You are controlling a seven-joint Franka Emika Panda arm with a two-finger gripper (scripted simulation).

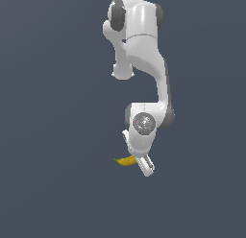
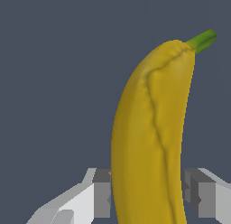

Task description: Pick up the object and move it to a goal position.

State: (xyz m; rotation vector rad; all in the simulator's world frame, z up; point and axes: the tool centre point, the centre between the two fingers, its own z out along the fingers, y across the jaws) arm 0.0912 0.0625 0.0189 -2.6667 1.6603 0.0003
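Note:
The object, a curved yellow banana [image 2: 149, 128] with a green stem tip, fills the wrist view and runs lengthwise between my fingers. My gripper [image 2: 148, 193] has one grey pad pressed against each side of the fruit near its hidden end. In the exterior view the banana [image 1: 125, 160] pokes out toward the exterior view's left from my gripper [image 1: 144, 166], stem tip outermost. The white arm hangs down over it from above. The brownish end is hidden between the fingers.
A plain dark blue-grey surface [image 1: 53, 136] stretches all around. Nothing else stands on it in either view.

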